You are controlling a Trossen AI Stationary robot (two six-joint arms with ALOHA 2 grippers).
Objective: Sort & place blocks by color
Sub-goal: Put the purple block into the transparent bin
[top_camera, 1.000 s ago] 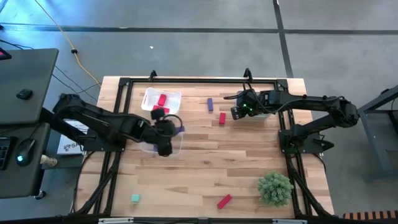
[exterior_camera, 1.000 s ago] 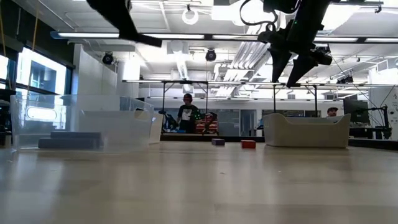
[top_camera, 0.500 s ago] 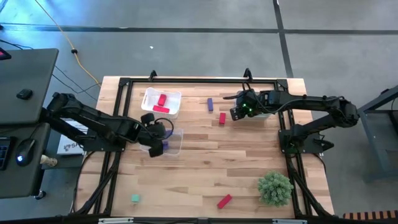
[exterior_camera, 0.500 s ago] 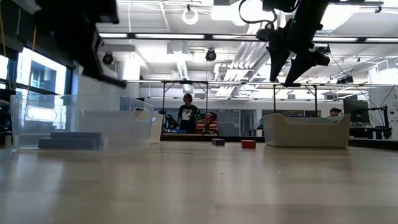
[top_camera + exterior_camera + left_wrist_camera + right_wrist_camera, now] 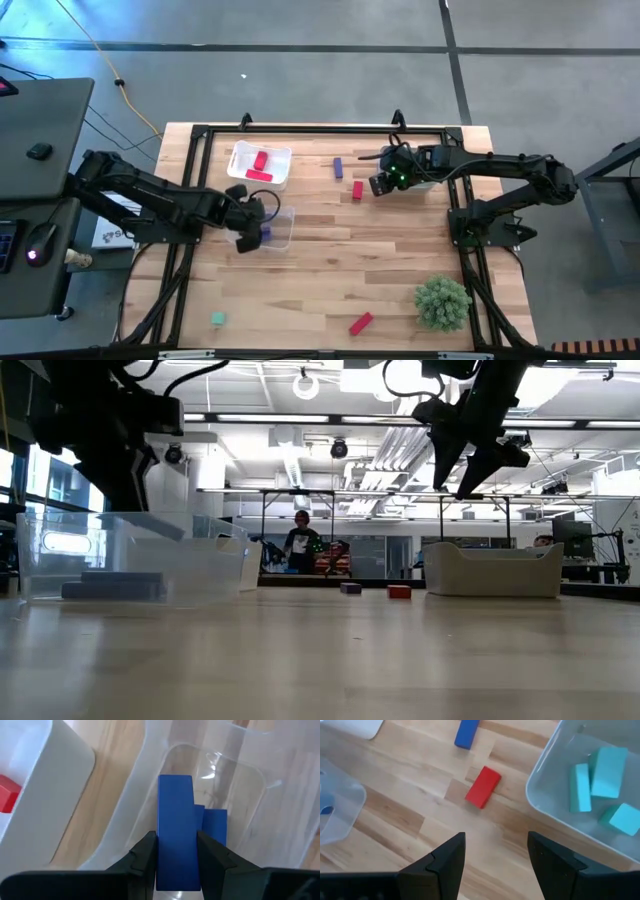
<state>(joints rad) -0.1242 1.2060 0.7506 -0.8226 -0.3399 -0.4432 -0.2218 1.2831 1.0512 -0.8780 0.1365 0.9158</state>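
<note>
Left gripper (image 5: 175,852): over the clear bin (image 5: 240,780), pinching a blue block (image 5: 175,830).
Right gripper (image 5: 495,855): jaws spread, beside the red block (image 5: 483,786).
Teal blocks (image 5: 600,775): seemingly three, in the white bin (image 5: 545,805).

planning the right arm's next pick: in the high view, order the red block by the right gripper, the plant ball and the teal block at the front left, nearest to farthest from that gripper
From the right gripper:
1. red block, just beside it, toward the table's middle.
2. plant ball, front right corner.
3. teal block, front left, farthest.
</note>
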